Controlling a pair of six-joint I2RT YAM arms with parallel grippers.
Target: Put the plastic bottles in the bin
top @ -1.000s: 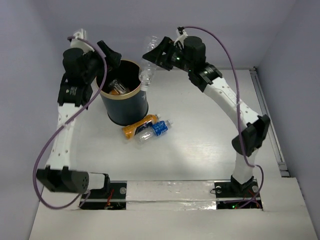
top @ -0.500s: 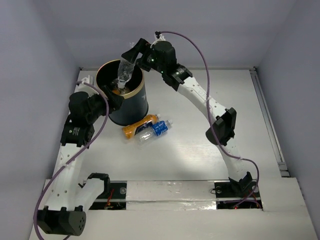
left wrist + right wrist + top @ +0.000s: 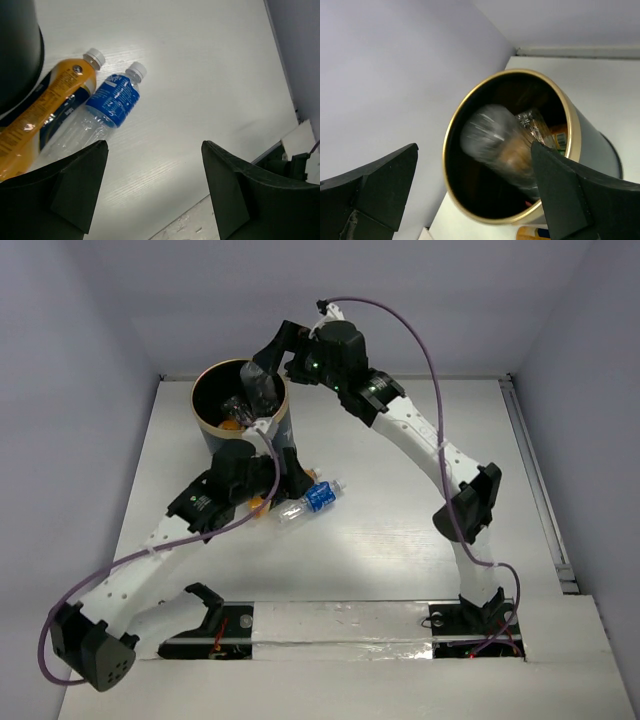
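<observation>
Right gripper (image 3: 474, 146): jaws wide apart, clamped on nothing. Directly below it, framed between the two jaws in the wrist view, a clear bottle (image 3: 495, 150) is in the mouth of the bin (image 3: 568, 117). The bottle is blurred and tilted, its lower end down in the black interior. No jaw contact is visible. Other bottles (image 3: 555, 135) lie deeper in, under the clear one, with some orange showing; the count is unreadable. The bin stands upright on the table (image 3: 420, 540).

Left gripper (image 3: 154, 145): jaws apart, empty, hanging above the table. Ahead of it, toward its left jaw, two bottles lie on their sides, touching along their length. The blue-label bottle (image 3: 111, 102) is closer to the gripper's centre line. The orange bottle (image 3: 47, 115) is on its far side, just beside the foot of the bin. Both white caps point ahead, away from the gripper.
</observation>
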